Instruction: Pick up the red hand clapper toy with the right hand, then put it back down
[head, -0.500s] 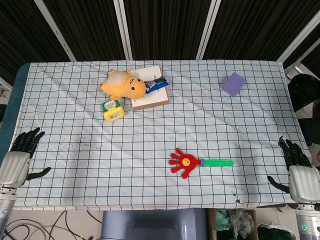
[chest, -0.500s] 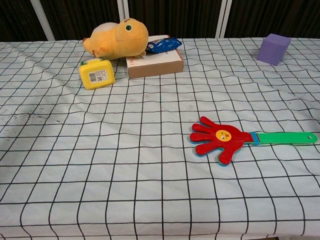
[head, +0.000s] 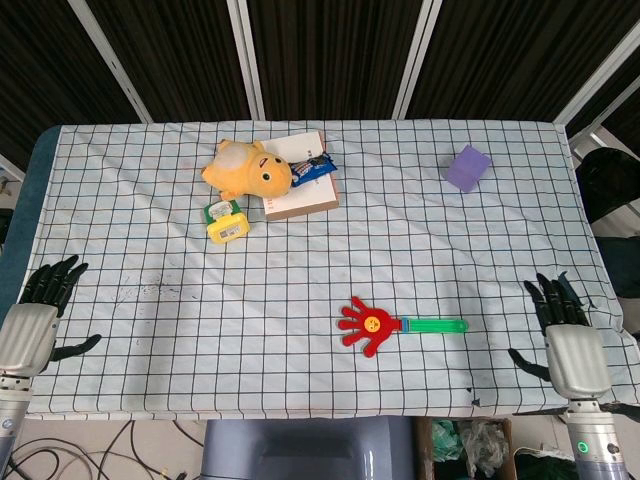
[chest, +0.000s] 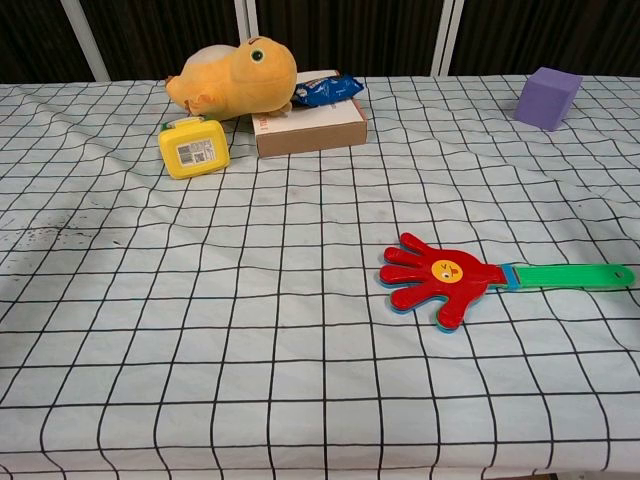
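At the near edge, the right hand (head: 562, 332) lay at five o'clock and the left hand (head: 38, 310) at seven, both empty with fingers spread. The red hand clapper toy (head: 396, 325) lay flat on the checked cloth (head: 300, 300) near centre, green handle pointing to three o'clock. Farther off, the yellow plush (head: 246, 168) rested at eleven and the purple block (head: 467, 167) at one.

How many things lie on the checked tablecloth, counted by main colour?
Red: 1, red hand clapper toy with green handle
Yellow or orange: 2, orange plush toy, yellow box
Purple: 1, purple block
White: 1, flat white box
Blue: 1, blue packet
Total: 6
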